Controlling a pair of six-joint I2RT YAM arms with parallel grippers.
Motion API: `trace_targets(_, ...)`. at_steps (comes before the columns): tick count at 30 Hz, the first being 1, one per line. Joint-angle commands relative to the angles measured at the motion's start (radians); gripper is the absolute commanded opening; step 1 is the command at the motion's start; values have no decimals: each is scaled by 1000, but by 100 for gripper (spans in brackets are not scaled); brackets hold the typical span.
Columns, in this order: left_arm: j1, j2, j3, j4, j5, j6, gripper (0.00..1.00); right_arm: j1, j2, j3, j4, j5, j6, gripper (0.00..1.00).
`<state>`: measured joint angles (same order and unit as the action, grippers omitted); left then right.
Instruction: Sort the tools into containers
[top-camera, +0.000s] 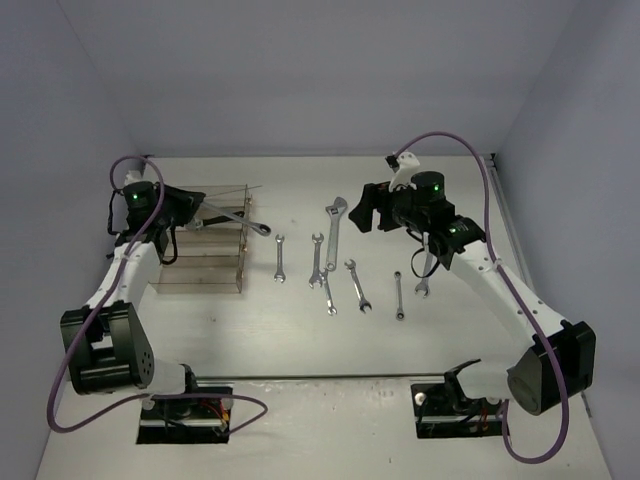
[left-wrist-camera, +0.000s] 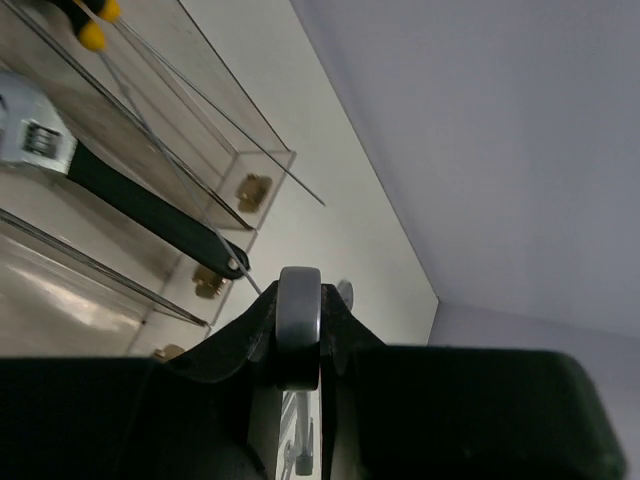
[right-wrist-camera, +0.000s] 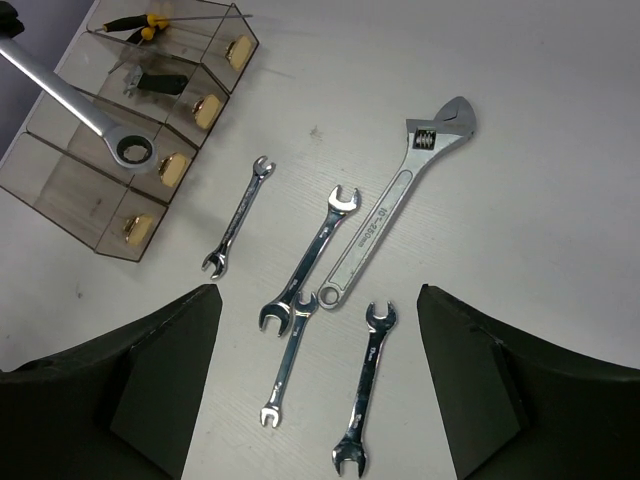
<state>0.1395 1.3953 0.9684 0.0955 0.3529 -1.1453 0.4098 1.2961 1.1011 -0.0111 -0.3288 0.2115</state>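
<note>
My left gripper (top-camera: 203, 212) is shut on a silver ring-ended wrench (top-camera: 243, 219) and holds it over the row of clear bins (top-camera: 205, 268). In the left wrist view the fingers (left-wrist-camera: 345, 325) clamp that wrench (left-wrist-camera: 299, 312) edge-on. A black-handled wrench (left-wrist-camera: 150, 212) and yellow-handled rods (left-wrist-camera: 92, 32) lie in the bins. My right gripper (top-camera: 363, 208) is open and empty, above the tools on the table. The right wrist view, gripper (right-wrist-camera: 318, 385), shows a large adjustable wrench (right-wrist-camera: 398, 212) and several small silver wrenches (right-wrist-camera: 310, 256), plus the bins (right-wrist-camera: 70, 195).
Two more small wrenches (top-camera: 398, 295) (top-camera: 424, 272) lie on the table under the right arm. Walls close in the table on the left, back and right. A black bar (top-camera: 320, 376) runs along the near edge between the arm bases.
</note>
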Motion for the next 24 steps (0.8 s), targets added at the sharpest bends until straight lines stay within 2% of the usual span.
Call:
trace_targets(1,77,1,30,78,12,-48,0,-12,-30,-5,53,-13,-3,77)
trace_targets(7,152,90,49,128,-17,-84,0,-23,-54,-44,53,-13,2,77)
trace_targets(14,153,180,69,198,-4,-164,0,-28,-58,-58,53,-16,6,77)
trace_targets(19,155,143,52,196,17,-149,0,-29,-60,-64,53,-15,14,77)
trace_targets(24,153,70,-71,196,45,-166,0,-29,-58,-70,51,-15,17,77)
